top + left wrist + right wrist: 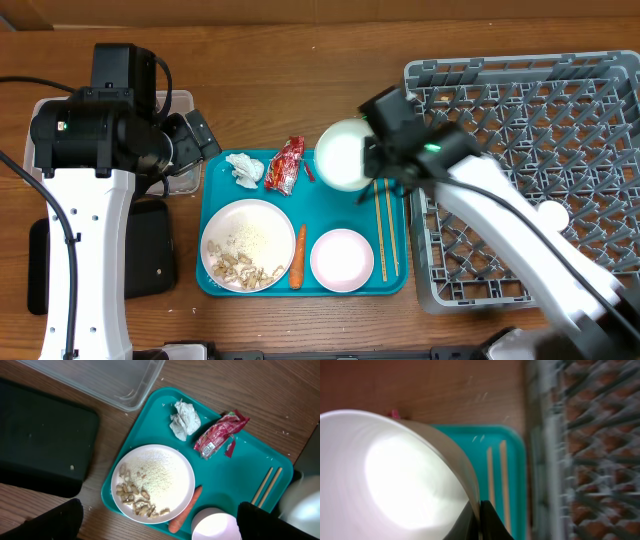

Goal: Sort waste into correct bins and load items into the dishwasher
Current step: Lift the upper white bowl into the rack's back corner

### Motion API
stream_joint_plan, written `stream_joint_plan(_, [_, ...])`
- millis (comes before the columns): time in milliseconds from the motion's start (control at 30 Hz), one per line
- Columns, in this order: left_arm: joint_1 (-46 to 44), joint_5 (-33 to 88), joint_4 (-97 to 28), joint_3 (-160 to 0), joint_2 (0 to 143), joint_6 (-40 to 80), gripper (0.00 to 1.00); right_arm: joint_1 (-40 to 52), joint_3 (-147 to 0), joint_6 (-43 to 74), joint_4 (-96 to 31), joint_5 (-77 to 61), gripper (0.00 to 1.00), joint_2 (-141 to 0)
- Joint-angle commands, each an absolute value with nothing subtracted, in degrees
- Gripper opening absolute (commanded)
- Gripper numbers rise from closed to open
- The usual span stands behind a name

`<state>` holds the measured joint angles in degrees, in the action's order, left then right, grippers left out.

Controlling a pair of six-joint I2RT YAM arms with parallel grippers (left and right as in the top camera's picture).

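Readable text: none in any view.
Red snack wrapper: a pale printed label patch near its lower end, the lettering too small and blurred to make out.
Grey dish rack: no legible marking.

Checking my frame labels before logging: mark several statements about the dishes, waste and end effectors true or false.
The right end effector pinches a bowl by its rim. True.
The chopsticks sit in the dish rack. False: the chopsticks lie on the teal tray, beside the dish rack.
The carrot lies on the tray beside the plate. True.
The tissue is in the clear tub. False: the tissue lies on the tray, outside the clear tub.
The left end effector holds the wrapper. False: the left end effector is open and empty; the wrapper lies on the tray.
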<state>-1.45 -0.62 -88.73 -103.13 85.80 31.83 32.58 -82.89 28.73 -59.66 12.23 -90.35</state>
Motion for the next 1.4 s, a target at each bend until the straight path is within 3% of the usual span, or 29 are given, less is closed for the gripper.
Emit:
stream_joint_plan(0, [-1.2, -0.4, -88.6, -103.9, 86.2, 32.2, 1.00, 30.8, -85.1, 33.4, -63.8, 33.0, 0.04, -83.0])
stream_joint_plan(167, [-1.2, -0.4, -88.6, -103.9, 86.2, 32.2, 1.00, 25.0, -85.0, 44.1, -74.5, 52.6, 0.04, -78.9])
stream_joint_plan(400, [-1.2, -0.4, -88.6, -103.9, 86.2, 32.2, 1.00, 12.5, -80.7, 48.4, -75.4, 56.7, 0.04, -81.9])
stream_joint_plan(567, [-1.2, -0.4, -88.6, -103.9, 86.2, 32.2, 1.00, 8.5, -78.7, 48.0, -74.1, 64.9, 0.04, -88.5])
stream_joint_plan(1067, [-1.2, -0.4, -88.6, -103.9, 86.2, 32.2, 1.00, 9.2, -78.7, 44.5, -71.7, 71.4, 0.04, -106.3])
stream_joint_plan(1367, [-1.2, -0.4, -88.6, -103.9, 86.2, 32.2, 1.00, 20.3, -78.7, 43.3, -71.3, 74.5, 0.06, -106.4])
